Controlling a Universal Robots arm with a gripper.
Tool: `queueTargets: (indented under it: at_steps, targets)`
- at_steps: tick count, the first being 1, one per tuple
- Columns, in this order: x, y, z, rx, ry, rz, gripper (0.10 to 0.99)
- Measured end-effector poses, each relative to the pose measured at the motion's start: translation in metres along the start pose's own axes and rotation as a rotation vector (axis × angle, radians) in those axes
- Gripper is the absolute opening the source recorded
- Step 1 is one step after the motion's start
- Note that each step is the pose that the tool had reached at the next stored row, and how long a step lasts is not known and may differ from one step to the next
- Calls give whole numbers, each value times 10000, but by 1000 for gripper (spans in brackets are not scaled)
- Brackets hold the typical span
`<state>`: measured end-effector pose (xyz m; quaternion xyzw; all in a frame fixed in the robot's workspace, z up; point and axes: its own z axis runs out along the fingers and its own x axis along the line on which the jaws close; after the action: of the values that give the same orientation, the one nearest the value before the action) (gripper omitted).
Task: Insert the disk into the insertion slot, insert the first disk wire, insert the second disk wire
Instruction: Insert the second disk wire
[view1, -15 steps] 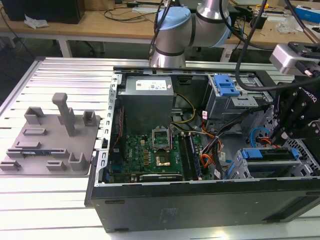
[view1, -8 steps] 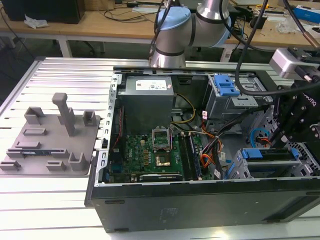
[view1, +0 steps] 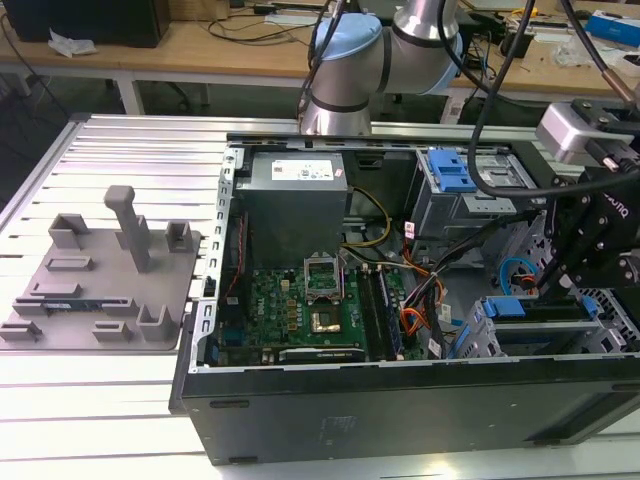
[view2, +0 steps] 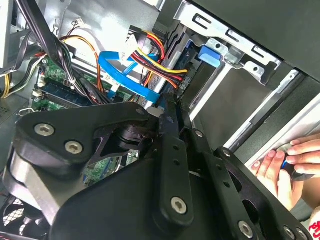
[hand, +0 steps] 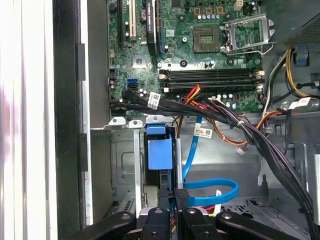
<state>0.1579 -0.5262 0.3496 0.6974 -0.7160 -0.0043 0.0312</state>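
An open computer case (view1: 400, 400) is shown on a bench, with the disk (hand: 159, 152) seated upright in the insertion slot (hand: 125, 165) below the motherboard (hand: 190, 50), the gripper (hand: 172, 197) closed on a connector; straight, gentle seating is advised

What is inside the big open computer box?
Inside the computer case sit a green motherboard, a grey power supply, coloured wires and grey drive cages. The gripper hides part of the cages.
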Motion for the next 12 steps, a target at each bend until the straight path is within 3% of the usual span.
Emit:
queueTargets:
  at_steps: [8, 12]
  targets:
    - [0, -13, 15, -1, -1, -1, 161]
    - [-1, -16, 62, -1, -1, 0, 161]
